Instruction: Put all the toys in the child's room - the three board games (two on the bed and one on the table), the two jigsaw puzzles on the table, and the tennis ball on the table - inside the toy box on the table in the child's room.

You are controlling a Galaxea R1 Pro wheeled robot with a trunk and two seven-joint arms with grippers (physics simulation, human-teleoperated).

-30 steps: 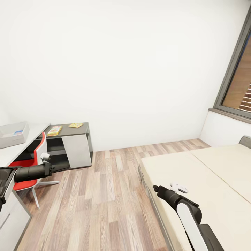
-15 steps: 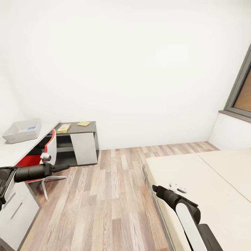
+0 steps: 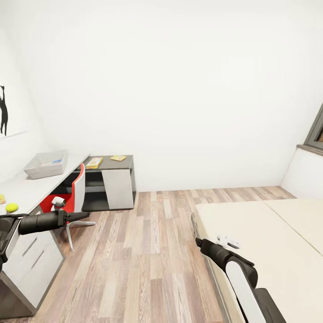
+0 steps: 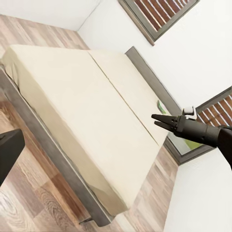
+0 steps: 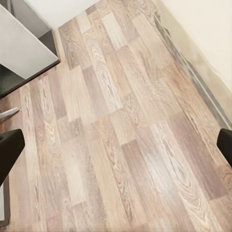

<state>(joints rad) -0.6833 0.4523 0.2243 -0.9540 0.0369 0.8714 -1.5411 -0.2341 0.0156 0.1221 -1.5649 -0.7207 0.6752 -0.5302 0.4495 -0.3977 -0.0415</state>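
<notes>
1. Two grippers hang empty over open floor. The right gripper [image 5: 117, 146] has its fingers spread wide: in the right wrist view the dark tips sit at opposite edges with only wood planks between them. The left gripper [image 3: 79, 216] points inward to the right at table height. One of its fingers lies at the far edge of the left wrist view, so I judge it spread too, and it holds nothing.
2. Both arms are held in front of the body, which suits travelling rather than reaching. Nothing of the task is within range of either one.
3. Beneath and ahead lies the plank floor [image 3: 152, 242], the free lane between the furniture.
4. On the robot's right stands the bed [image 3: 269, 233], its beige mattress bare in the part the head view shows.
5. On the left, the table [image 3: 31, 190] carries the tennis ball [image 3: 11, 207] near its front edge. Further back is the toy box [image 3: 41, 173], with something small and blue inside that is too small to identify.
6. A red chair [image 3: 74, 190] stands at the table, between the robot and the lower dark wing.
7. That wing holds a yellow board game [image 3: 94, 162] and, just beside it, a jigsaw puzzle [image 3: 118, 158]. Both are well apart from the toy box, so each will need carrying along the table.
</notes>
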